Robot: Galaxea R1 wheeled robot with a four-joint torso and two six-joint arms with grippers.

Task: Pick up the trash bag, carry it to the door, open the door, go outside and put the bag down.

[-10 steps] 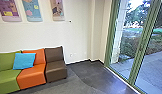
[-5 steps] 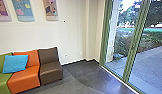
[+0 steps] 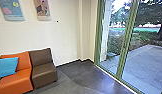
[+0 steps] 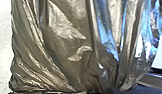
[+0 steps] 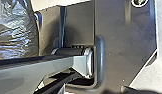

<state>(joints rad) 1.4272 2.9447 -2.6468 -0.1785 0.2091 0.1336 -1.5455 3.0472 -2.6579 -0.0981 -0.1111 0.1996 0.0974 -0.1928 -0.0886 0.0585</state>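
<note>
The dark trash bag (image 4: 69, 52) is seen close up, creased and shiny, in the left wrist view, and beside the robot's own body in the right wrist view; by what it is held cannot be told. How the jaws of either gripper are set cannot be told. On the right, paved ground (image 3: 147, 65) is seen through glass set in a green frame (image 3: 125, 42). On the near left, a blue cushion (image 3: 6, 67) is propped on an orange seat (image 3: 18, 81), beside a brown seat (image 3: 43, 72).
</note>
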